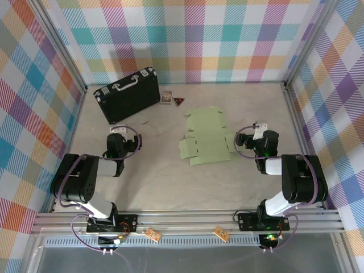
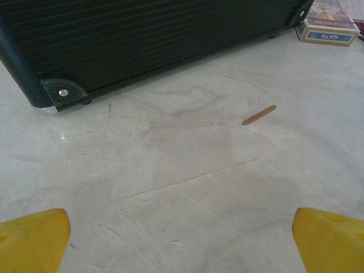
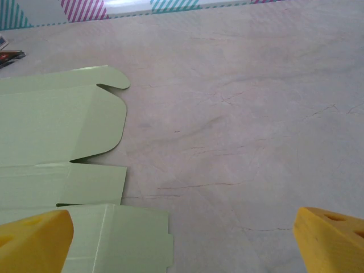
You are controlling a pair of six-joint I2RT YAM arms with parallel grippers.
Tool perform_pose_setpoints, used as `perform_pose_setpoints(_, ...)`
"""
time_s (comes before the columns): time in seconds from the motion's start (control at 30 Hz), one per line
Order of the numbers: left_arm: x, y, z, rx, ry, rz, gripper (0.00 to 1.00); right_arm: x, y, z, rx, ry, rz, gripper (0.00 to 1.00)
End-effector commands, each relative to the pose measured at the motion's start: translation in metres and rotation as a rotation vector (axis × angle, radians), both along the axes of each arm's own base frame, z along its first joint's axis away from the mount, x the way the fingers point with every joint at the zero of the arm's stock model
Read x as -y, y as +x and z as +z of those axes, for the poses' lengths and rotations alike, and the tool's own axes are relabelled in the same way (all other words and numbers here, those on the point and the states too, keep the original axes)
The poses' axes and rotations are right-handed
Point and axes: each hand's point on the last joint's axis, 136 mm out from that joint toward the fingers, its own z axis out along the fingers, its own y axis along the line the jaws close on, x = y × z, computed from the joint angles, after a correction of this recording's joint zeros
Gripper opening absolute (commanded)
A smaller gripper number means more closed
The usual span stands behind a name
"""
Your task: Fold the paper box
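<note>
The paper box [image 1: 206,138] lies flat on the table as a pale green die-cut sheet with flaps, a little right of centre. The right wrist view has its flaps [image 3: 62,122] at the left, on the tabletop. My right gripper [image 1: 259,127] hangs just right of the sheet, open, its yellow fingertips [image 3: 330,242] wide apart over bare table with nothing between them. My left gripper [image 1: 118,131] sits at the left, well away from the sheet, open and holding nothing, its yellow fingertips [image 2: 34,239] spread over bare table.
A black hard briefcase [image 1: 127,92] with metal corners stands at the back left, close ahead of the left gripper [image 2: 187,242]. A small card box [image 1: 166,98] and a dark triangular piece [image 1: 180,102] lie behind the sheet. A thin brown stick [image 2: 259,115] lies near the case.
</note>
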Motion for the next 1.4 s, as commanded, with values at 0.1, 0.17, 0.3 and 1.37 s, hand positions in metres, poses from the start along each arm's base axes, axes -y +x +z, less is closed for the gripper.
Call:
perform_pose_setpoints(0.1, -0.004, 0.011, 0.013, 0.049, 0.003, 0.000, 0.99, -0.006, 0.008, 0.011, 0.043, 0.000, 0.028, 0.99)
perform_pose_setpoints(0.17, -0.004, 0.011, 0.013, 0.049, 0.003, 0.000, 1.00, -0.006, 0.008, 0.011, 0.043, 0.000, 0.027, 0.99)
perform_pose_setpoints(0.3, -0.004, 0.011, 0.013, 0.050, 0.004, -0.001, 1.00, -0.005, 0.008, 0.011, 0.043, -0.001, 0.027, 0.99)
perform_pose_setpoints(1.37, -0.001, -0.015, 0.074, 0.115, 0.051, 0.075, 1.00, 0.022, 0.005, 0.040, -0.009, -0.003, -0.150, 0.99)
